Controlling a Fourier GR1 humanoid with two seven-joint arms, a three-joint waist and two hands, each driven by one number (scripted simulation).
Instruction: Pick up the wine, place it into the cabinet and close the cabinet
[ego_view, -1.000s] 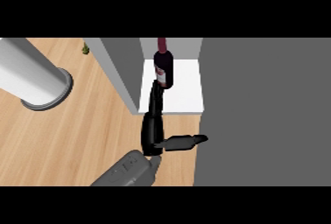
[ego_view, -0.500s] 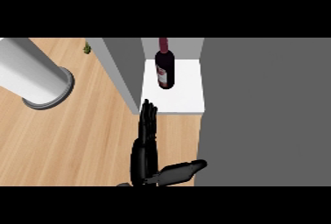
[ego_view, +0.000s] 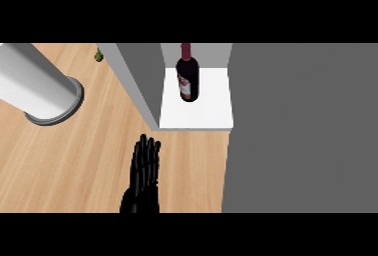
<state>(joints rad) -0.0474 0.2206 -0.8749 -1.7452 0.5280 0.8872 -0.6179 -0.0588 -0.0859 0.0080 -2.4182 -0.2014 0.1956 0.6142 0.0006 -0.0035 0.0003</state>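
The dark wine bottle (ego_view: 187, 80) stands upright on the white shelf (ego_view: 210, 107) inside the grey cabinet (ego_view: 303, 130); nothing holds it. A grey panel (ego_view: 136, 85), apparently the cabinet's open door, slants along the shelf's left side. My left hand (ego_view: 142, 175) comes in from the lower edge over the wooden counter (ego_view: 66, 165). It is open, its fingers straight and pointing at the panel's near corner. The fingertips end a short way below that corner, well clear of the bottle. The right hand does not show.
A big light-grey cylinder (ego_view: 37, 85) with a ringed base stands on the counter at the left. A small green object (ego_view: 98, 55) peeks out at the top, left of the panel. The cabinet's grey top fills the right side.
The hand has drawn back from the bottle toward the lower edge, its fingers staying straight. The bottle stays upright on the shelf.
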